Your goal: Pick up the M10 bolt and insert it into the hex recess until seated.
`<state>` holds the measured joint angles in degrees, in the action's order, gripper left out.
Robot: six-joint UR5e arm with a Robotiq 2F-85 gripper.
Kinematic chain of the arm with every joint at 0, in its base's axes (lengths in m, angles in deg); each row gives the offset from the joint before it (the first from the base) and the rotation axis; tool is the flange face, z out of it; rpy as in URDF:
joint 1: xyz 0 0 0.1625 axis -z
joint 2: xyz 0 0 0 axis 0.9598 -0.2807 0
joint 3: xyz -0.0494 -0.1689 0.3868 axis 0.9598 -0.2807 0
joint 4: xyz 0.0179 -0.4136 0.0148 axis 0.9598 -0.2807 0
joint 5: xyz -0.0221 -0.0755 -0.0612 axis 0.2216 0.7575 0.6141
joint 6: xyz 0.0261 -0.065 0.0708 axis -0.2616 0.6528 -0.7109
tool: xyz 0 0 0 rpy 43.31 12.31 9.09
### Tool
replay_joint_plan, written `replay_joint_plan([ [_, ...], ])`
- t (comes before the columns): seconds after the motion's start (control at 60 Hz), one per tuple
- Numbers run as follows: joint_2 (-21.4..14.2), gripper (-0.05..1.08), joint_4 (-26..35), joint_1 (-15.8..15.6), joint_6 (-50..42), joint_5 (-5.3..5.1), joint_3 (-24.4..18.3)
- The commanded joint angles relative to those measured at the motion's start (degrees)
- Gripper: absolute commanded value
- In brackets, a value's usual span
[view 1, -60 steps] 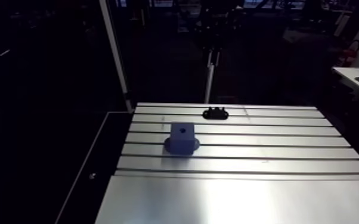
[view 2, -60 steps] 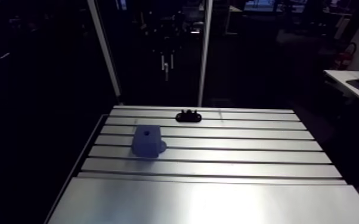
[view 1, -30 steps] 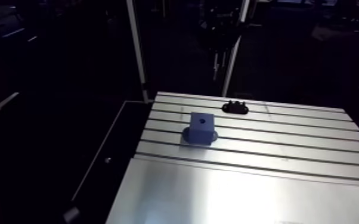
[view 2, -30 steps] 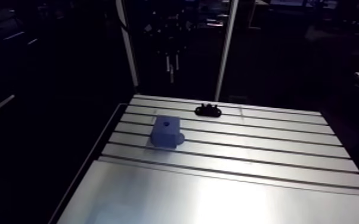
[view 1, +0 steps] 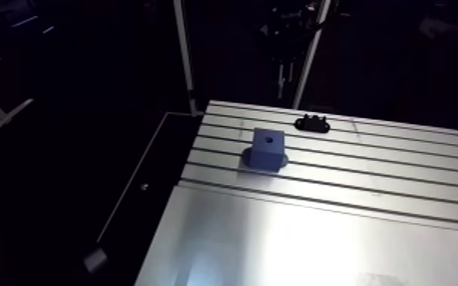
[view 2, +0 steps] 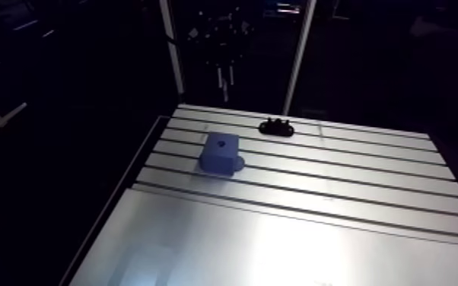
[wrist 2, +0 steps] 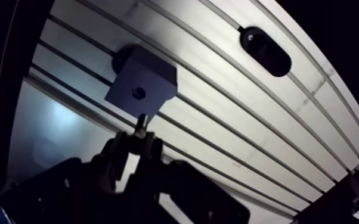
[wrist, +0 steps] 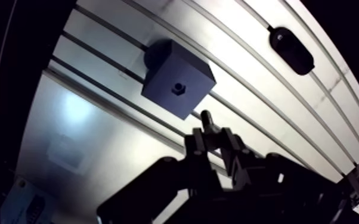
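Note:
A blue block [wrist: 176,80] stands on the slotted aluminium table [view 1: 338,243], with a small hex recess [wrist: 178,89] in its upper face. In the arm view the blue block [view 1: 267,147] sits toward the table's far left part. In the wrist view my gripper [wrist: 210,140] hangs above the table, a short way back from the block, and its fingers are shut on a dark M10 bolt [wrist: 206,119]. The bolt's tip sticks out ahead of the fingertips toward the block and is apart from it. The gripper shows at the top of the arm view.
A black oval holder [wrist: 291,50] lies on the table beyond the block, near the far edge; the arm view shows this black holder [view 1: 313,122] too. The table's left edge [view 1: 173,182] drops off into darkness beside the block. A smooth plate [view 1: 300,251] covers the near part.
The arm view has shifted and tilted as the camera moved with the arm. The block and the black holder keep their places on the table.

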<state>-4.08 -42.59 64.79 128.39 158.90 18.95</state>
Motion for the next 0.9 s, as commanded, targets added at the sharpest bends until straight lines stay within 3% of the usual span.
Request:
replay_joint_plan([
  [0.017,1.0,0.74,-0.2,-0.4,-1.1,-0.38,0.0],
  [0.25,1.6,0.74,-0.1,-0.4,-2.0,0.48,0.1],
  [0.9,2.2,0.74,-0.8,-1.1,-3.8,0.41,2.8],
])
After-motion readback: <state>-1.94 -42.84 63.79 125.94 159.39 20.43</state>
